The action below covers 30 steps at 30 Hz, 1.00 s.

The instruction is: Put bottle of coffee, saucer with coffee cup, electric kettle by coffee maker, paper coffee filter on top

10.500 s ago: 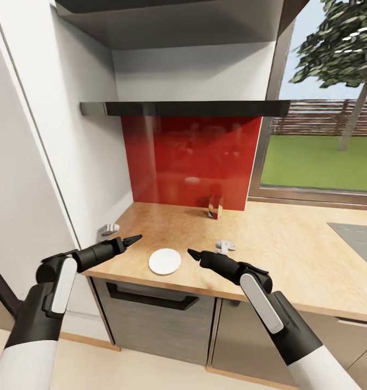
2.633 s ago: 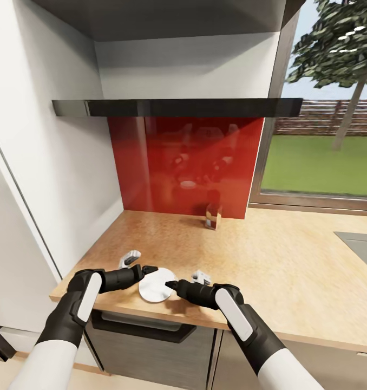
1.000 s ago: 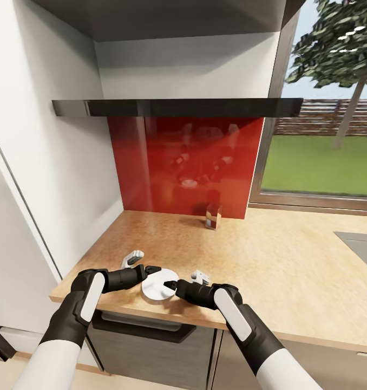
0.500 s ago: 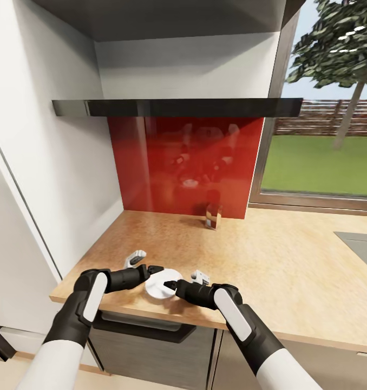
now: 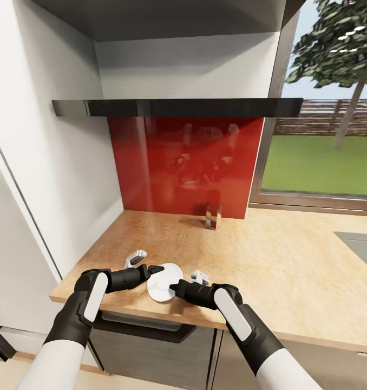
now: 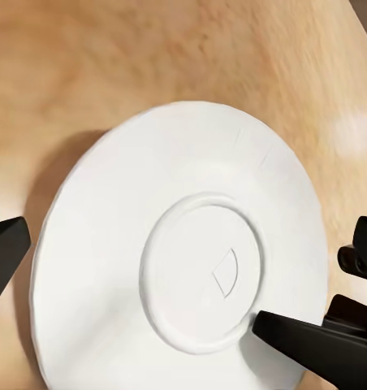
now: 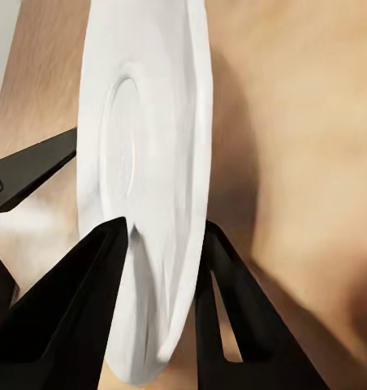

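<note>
White and smooth, the saucer (image 5: pixel 163 280) sits between your two sets of fingers near the front edge of the worktop (image 5: pixel 270 260), and your right gripper (image 7: pixel 155 244) has its fingers pinched on the rim, one above and one below, as the right wrist view shows. The plate looks tipped up off the wood on that side, though from the head view you can't be sure how far it has lifted. Your left gripper (image 5: pixel 155 269) is spread wide, one fingertip (image 6: pixel 5 248) out past the rim on one side and the other fingertip (image 6: pixel 293 335) out past it on the opposite side; it grips nothing. As for progress, I'd judge you are early: the saucer is in hand but not yet placed, and the coffee maker, cup, kettle, filter and coffee jar all remain to be dealt with. The saucer is a thin glazed disc with a shallow raised ring at its centre and a slim edge, so it should slide easily in a pinch; keep the right fingers deep on the rim. The worktop is matte beige wood grain, behind it a glossy red splashback (image 5: pixel 189 162) with a small carton (image 5: pixel 211 215) standing against it.
</note>
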Motion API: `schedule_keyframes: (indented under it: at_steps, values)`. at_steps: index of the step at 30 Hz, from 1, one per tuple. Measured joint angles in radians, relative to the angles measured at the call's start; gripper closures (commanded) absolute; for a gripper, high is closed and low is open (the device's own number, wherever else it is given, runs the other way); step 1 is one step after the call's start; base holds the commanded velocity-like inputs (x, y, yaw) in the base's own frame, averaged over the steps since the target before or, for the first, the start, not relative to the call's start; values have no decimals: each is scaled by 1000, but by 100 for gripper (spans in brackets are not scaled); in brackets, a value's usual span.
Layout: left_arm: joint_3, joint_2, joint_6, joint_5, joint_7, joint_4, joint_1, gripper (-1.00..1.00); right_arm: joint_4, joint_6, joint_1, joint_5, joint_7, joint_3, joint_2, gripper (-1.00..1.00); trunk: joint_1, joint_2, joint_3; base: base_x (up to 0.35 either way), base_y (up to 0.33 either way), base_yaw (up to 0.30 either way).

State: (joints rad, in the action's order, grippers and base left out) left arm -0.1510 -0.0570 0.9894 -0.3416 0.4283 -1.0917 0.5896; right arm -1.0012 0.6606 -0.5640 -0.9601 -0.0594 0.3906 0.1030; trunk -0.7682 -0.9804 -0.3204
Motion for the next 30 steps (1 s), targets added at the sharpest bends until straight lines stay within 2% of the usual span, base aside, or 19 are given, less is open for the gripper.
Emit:
schedule_keyframes:
  at_steps: [22,26,30]
  values:
    - [-6,1,1,-8,0,-8,0,-100,-3,0,0,2,-2,6,-1,100,0,0,0,0,0,0]
    - [-47,6,0,-8,0,-50,0,-100,-11,2,0,10,-1,7,-2,100,0,0,0,0,0,0]
    - [-59,8,0,-8,0,-99,0,-100,-14,3,0,11,0,1,-4,100,0,0,0,0,0,0]
